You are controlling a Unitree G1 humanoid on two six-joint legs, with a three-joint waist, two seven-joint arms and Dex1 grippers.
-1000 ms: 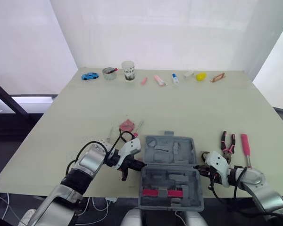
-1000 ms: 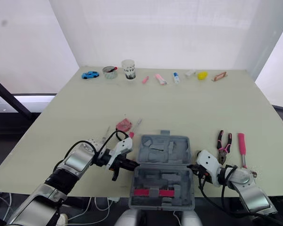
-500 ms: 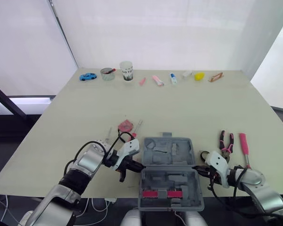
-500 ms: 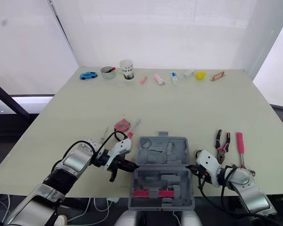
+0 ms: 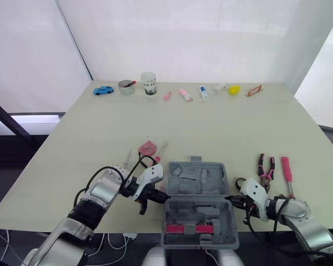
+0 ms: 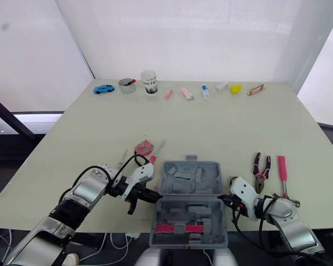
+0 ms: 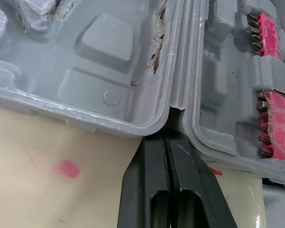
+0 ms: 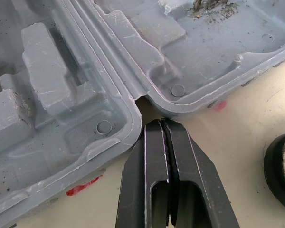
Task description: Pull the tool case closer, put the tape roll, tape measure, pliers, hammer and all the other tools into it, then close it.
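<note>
Grey tool case point(image 5: 197, 199) with pink bit strips point(image 7: 275, 114), pink-handled pliers point(image 5: 266, 166) and hammer point(image 5: 288, 169), cream table point(image 5: 211, 127)

- Grey tool case point(image 6: 188, 206) lies open at the near edge of the table point(image 6: 211, 127).
- At its hinge ends, one each side: left gripper point(image 6: 151, 195), right gripper point(image 6: 227, 198).
- Right of it: pliers point(image 6: 260, 169), hammer point(image 6: 281, 168), side by side.
</note>
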